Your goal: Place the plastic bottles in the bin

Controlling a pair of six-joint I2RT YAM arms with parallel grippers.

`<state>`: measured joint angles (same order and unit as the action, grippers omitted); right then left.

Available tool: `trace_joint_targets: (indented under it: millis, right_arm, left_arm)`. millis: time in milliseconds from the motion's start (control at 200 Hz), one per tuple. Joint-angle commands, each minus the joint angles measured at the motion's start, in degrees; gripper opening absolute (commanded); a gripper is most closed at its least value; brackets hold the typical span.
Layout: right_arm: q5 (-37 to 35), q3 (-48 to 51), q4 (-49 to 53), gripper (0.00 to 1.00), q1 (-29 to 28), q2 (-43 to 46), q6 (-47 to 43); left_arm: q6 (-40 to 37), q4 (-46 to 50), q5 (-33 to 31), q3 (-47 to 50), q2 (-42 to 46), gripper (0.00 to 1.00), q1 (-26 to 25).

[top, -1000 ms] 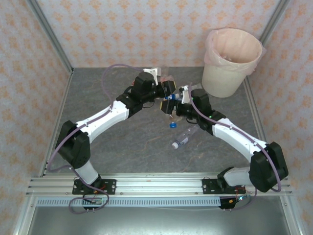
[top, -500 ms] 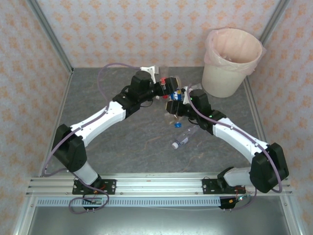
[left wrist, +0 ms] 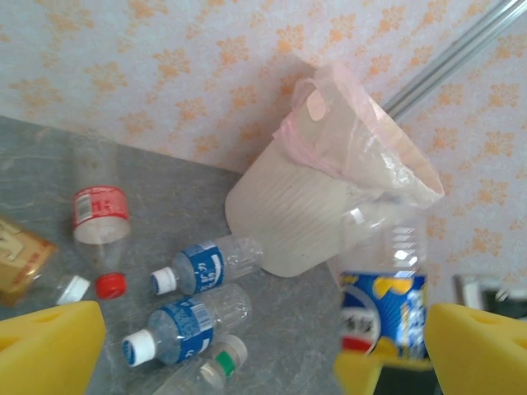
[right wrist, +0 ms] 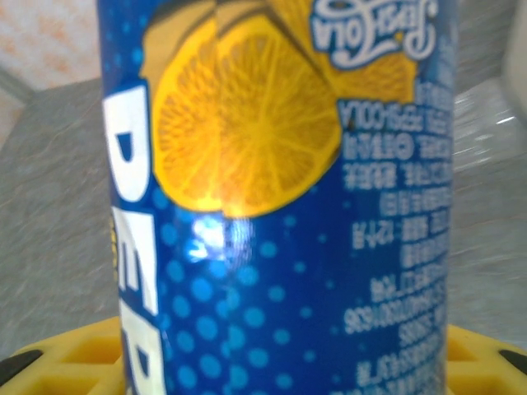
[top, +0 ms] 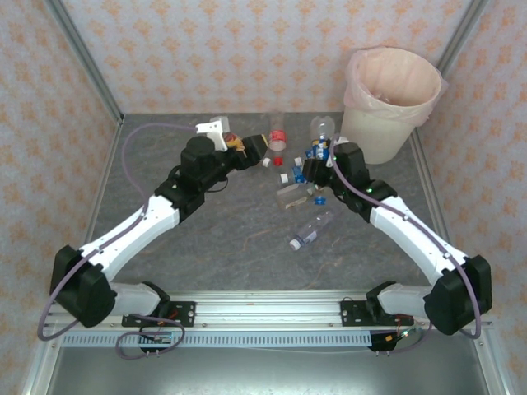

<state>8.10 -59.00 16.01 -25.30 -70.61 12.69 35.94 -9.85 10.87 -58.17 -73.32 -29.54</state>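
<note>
Top external view, as we see it from above: the right pincer point(top: 315, 164) is closed around a clear Pepsi bottle point(top: 321, 132), held above the grey bench point(top: 206, 239) just left of the bin point(top: 394, 99), which stands in the far right corner with its pink bag folded over the rim. The bottle is beside the bin, not over its opening. The right wrist view gives us the bottle's blue label with an orange slice up close, with yellow pads below it. The left pincer point(top: 255, 148) reaches toward mid-bench; in its wrist view its yellow pads point(left wrist: 49, 346) stand wide apart with nothing between them. Beyond them lie loose bottles: a red-labelled bottle point(left wrist: 101, 226) and two blue-labelled bottles point(left wrist: 206, 263), near the bin's foot. Another clear bottle point(top: 310, 232) lies alone, nearer the arm bases.
</note>
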Motion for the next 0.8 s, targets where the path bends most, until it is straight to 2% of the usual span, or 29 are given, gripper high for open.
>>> trace_joint_targets:
  millis: [0,135,330,681,791]
  right_arm:
    - [-7.8,-6.1,2.7,0.40,2.5,2.2,-2.6]
    - [-9.9,-12.2,2.7,0.40,5.5,0.9,-5.1]
    - [-13.9,-25.3,2.1,0.40,11.5,-5.3,-8.6]
    - [-23.4,-47.0,-6.6,0.42,21.0,-24.5,-12.1]
    - [-25.2,-56.0,-4.2,0.43,22.4,-31.4,-12.7]
  left_arm:
    - [0.3,-2.6,-7.7,5.5,3.7,1.00,-0.2]
    - [2.3,0.5,-11.0,10.5,7.0,1.00,-0.3]
    - [2.3,5.6,-15.1,14.8,11.5,1.00,-0.3]
    - [2.1,9.3,-16.7,16.5,14.4,1.00,-0.3]
    - [1.5,10.6,-16.5,15.7,14.5,1.00,-0.3]
